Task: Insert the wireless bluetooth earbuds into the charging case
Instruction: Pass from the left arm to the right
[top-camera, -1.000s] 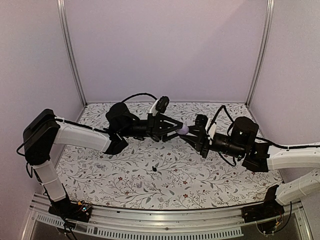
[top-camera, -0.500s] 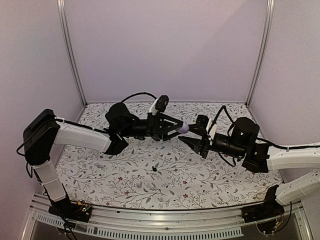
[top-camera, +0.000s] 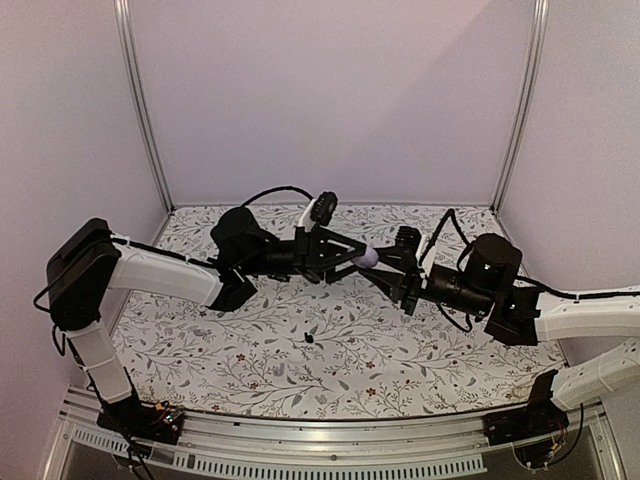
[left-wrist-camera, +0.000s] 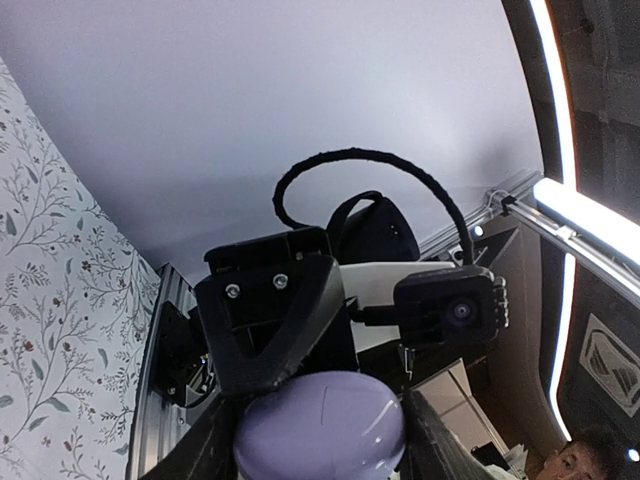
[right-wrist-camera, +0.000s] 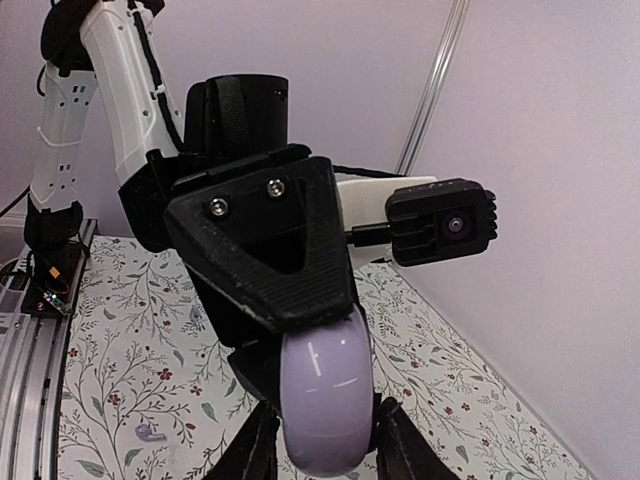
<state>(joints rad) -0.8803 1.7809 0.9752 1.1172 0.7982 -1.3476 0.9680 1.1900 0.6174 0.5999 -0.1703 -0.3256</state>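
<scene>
The charging case (top-camera: 367, 257) shows its pale lavender shell and is held in the air above the middle of the patterned cloth. My left gripper (top-camera: 360, 256) is shut on it from the left. In the left wrist view the case (left-wrist-camera: 320, 425) sits between my left fingertips. My right gripper (top-camera: 383, 270) meets it from the right. In the right wrist view its fingertips stand part open on both sides of the case (right-wrist-camera: 325, 400), under a left finger (right-wrist-camera: 270, 250). One tiny black earbud (top-camera: 309, 338) lies on the cloth in front. The other earbud, pale lavender, lies on the cloth too.
The floral cloth (top-camera: 330, 360) covers the table inside pale walls. Metal posts (top-camera: 140, 110) stand at the back corners. An aluminium rail (top-camera: 320, 440) runs along the near edge. Both arms span the middle of the cloth.
My right gripper dipped slightly away from the case and has come back up against it. The left gripper and the case have stayed in place.
</scene>
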